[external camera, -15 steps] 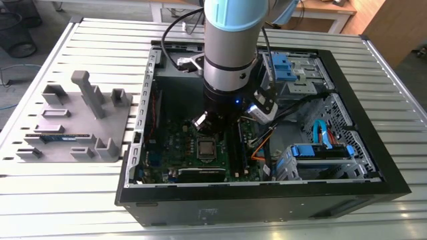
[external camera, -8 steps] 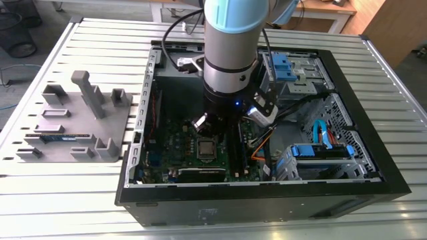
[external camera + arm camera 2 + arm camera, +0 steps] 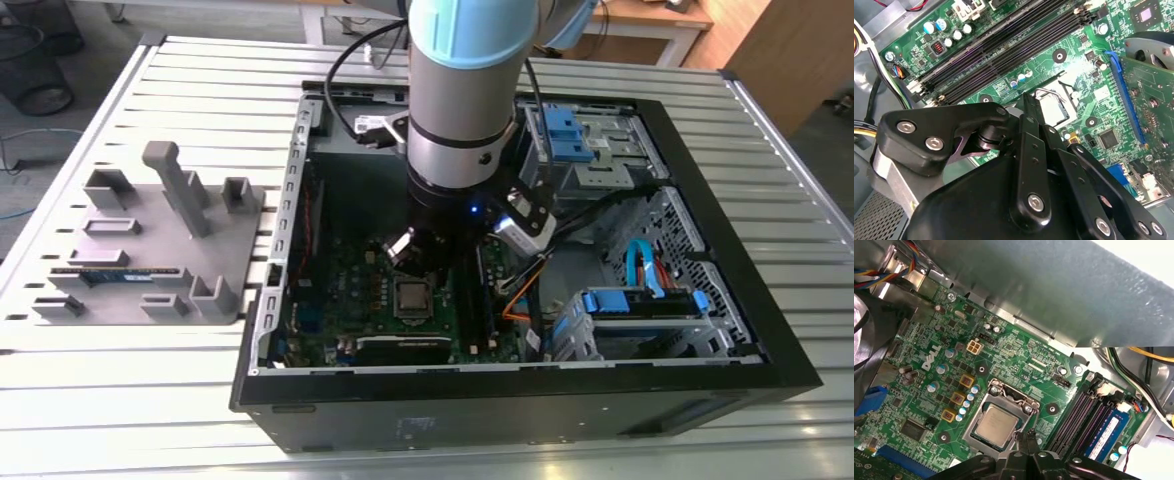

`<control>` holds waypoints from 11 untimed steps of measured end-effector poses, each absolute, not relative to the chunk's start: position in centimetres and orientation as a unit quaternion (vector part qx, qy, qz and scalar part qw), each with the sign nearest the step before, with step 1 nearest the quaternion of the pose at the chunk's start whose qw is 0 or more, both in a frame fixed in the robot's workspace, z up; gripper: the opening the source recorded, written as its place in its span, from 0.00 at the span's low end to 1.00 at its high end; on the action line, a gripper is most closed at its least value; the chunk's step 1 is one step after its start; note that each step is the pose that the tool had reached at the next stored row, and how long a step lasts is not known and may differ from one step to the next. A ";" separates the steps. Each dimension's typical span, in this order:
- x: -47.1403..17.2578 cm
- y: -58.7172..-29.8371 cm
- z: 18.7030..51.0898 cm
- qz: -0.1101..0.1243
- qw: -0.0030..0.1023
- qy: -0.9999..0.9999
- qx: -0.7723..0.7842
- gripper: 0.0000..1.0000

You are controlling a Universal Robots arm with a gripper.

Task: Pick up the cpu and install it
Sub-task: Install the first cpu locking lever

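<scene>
Your open computer case (image 3: 747, 350) lies on the slatted counter (image 3: 107, 400), with the arm (image 3: 461, 90) reaching down over its green motherboard (image 3: 924, 390). You can see the cpu (image 3: 996, 426) seated flat in its socket frame, just beside the gripper (image 3: 1024, 440), whose jaws are clenched together on nothing.

A slatted aluminium table (image 3: 787, 190) is carrying two things in the exterior view. An open black computer case (image 3: 534, 400) is lying on its side across the middle and toward the table's near edge. A grey parts fixture (image 3: 147, 250) is sitting beside it, near the edge on the exterior view's left.
</scene>
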State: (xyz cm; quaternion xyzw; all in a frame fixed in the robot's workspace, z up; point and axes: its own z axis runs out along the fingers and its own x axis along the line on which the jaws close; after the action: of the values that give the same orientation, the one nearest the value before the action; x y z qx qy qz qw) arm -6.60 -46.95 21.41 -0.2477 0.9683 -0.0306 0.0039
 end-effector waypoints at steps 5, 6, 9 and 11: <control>-6.6 -47.0 21.4 -0.031 0.004 0.968 -0.248 0.11; -6.6 -47.0 21.4 -0.031 0.004 0.968 -0.248 0.11; -6.6 -47.0 21.4 -0.030 0.004 0.969 -0.247 0.11; -6.6 -47.2 21.3 -0.031 0.004 0.969 -0.245 0.11</control>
State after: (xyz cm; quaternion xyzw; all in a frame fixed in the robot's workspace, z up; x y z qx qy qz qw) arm -6.60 -47.22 21.29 -0.2455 0.9689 -0.0306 0.0039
